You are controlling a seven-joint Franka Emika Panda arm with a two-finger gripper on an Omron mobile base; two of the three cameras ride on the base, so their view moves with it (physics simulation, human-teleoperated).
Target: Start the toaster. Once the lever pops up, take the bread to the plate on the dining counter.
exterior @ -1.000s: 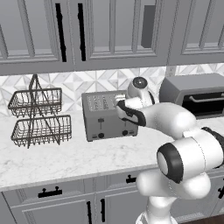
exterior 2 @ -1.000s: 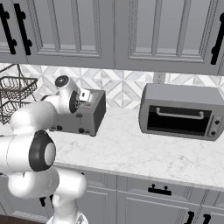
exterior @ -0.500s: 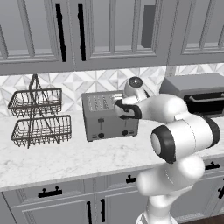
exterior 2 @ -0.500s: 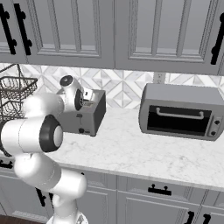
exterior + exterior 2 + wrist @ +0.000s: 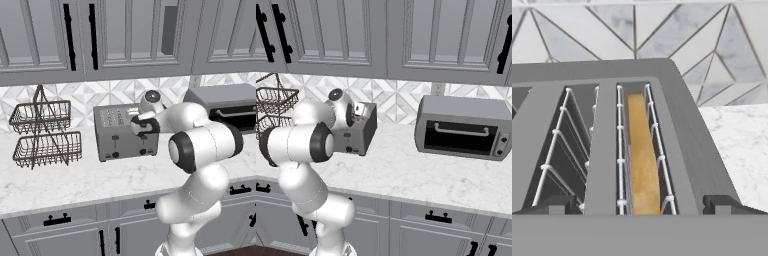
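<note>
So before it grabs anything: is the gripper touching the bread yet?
Apart. In the hand view the gripper stands open above the toaster; the bread sits down in its slot between the fingertips.

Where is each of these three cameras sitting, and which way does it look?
Left base view: behind the arm on its left, looking forward and down at the toaster and wire baskets; the white arm rises at lower right.
Right base view: behind on the right, facing the toaster oven; the arm rises at lower left.
Hand view: on the hand, looking down into the slots at the bread; the open pincer has its dark tips at the bottom.
All three share the toaster.
</note>
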